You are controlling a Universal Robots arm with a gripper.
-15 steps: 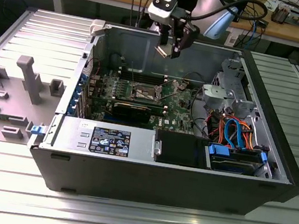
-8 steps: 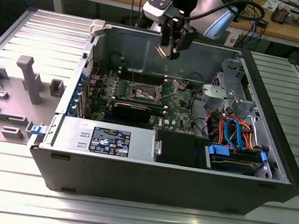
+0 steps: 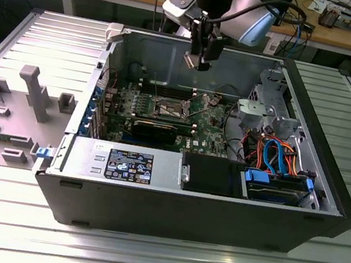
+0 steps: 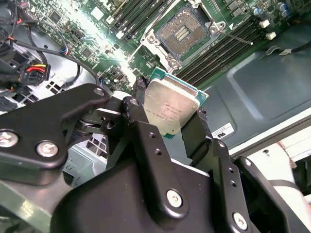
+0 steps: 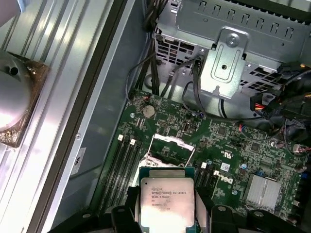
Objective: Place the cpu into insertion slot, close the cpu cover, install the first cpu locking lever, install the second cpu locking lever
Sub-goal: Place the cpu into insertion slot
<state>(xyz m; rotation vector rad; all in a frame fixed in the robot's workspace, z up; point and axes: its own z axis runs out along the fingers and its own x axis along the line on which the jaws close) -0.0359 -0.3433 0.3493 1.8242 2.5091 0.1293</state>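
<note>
**Operator:** Where does the arm stand?

**Desk:** Your silver-and-black arm (image 3: 247,16) leans in over the far wall of the open black computer case (image 3: 182,213). Its wrist is turned down and its black two-finger gripper (image 3: 200,59) hangs high above the green motherboard (image 3: 208,113).

**Operator:** And the chip?

**Desk:** Your jaws are clenched on the cpu (image 4: 170,109), a flat square chip with a silver-grey metal top, gripped by two opposite edges. It hangs in the air, well apart from the insertion slot (image 4: 183,30). That square dark socket with a silvery rim lies uncovered on the board, between the long black memory slots (image 4: 228,46).
</note>
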